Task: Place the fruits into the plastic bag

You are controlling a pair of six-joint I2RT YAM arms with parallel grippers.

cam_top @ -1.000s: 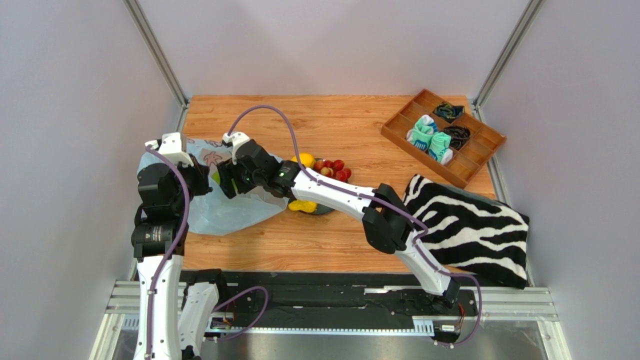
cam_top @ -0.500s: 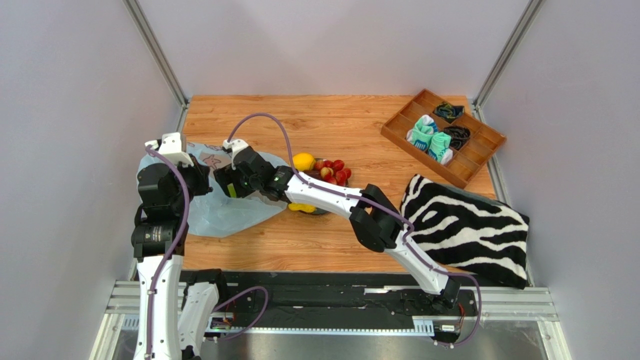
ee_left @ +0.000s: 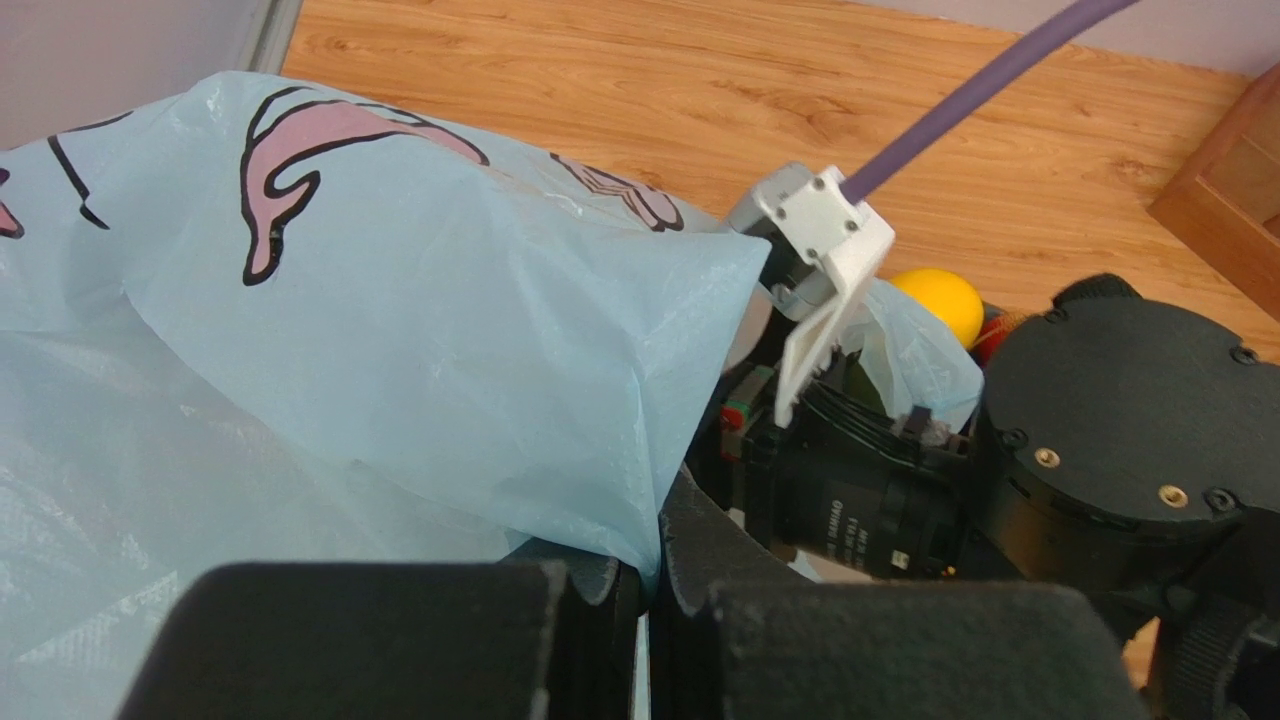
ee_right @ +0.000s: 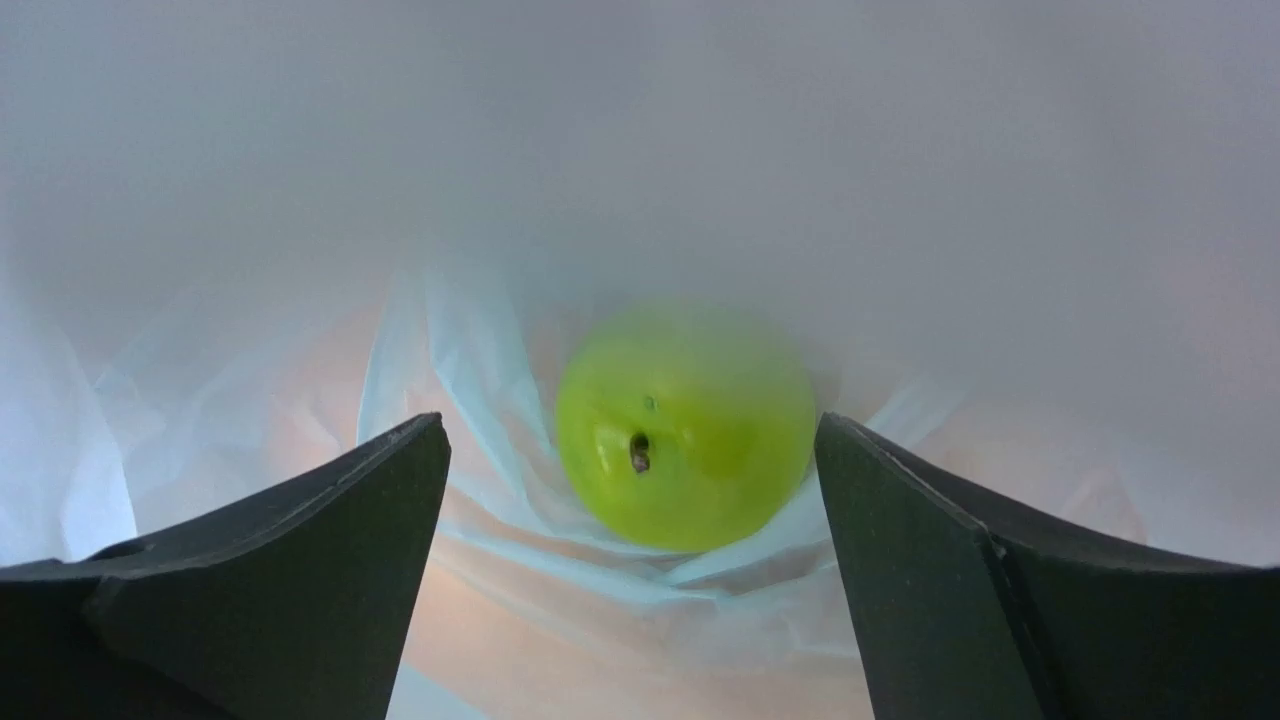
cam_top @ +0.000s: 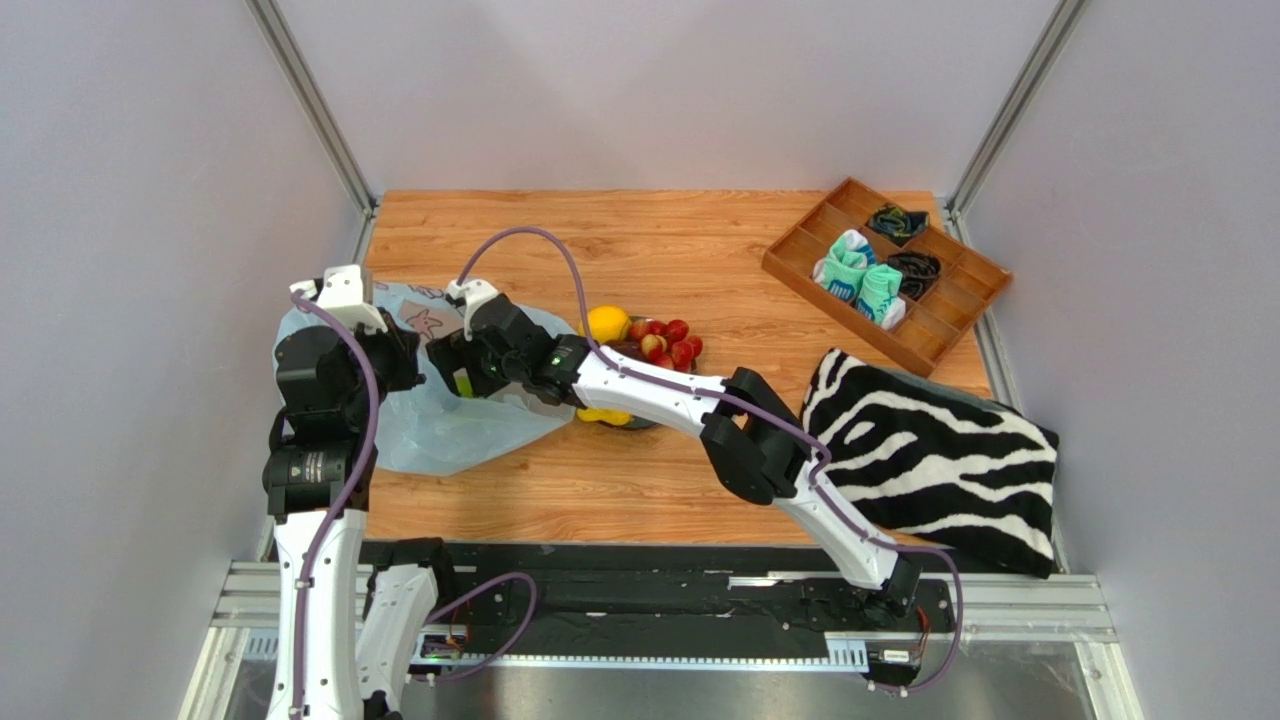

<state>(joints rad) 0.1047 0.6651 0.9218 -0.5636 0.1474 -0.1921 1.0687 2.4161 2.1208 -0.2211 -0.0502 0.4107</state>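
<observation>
The pale blue plastic bag (cam_top: 436,428) lies at the table's left. My left gripper (ee_left: 654,563) is shut on a fold of the plastic bag (ee_left: 376,345) at its mouth and holds that edge up. My right gripper (ee_right: 628,432) is inside the bag and open. A bright green apple (ee_right: 684,428) rests on the bag's folds just beyond the fingertips, free of both. Outside the bag, a yellow lemon (cam_top: 607,323), small red fruits (cam_top: 666,341) and a yellow pear (cam_top: 606,414) sit beside the right forearm. In the top view the right gripper (cam_top: 451,365) is at the bag's mouth.
A wooden compartment tray (cam_top: 796,267) holding folded socks stands at the back right. A zebra-striped cloth (cam_top: 939,450) lies at the right front. The right arm stretches across the fruits and hides most of the dark plate under them.
My right gripper has moved down, deeper into the bag, and its jaws have spread wide. The green apple now lies free. The left gripper has kept its hold.
</observation>
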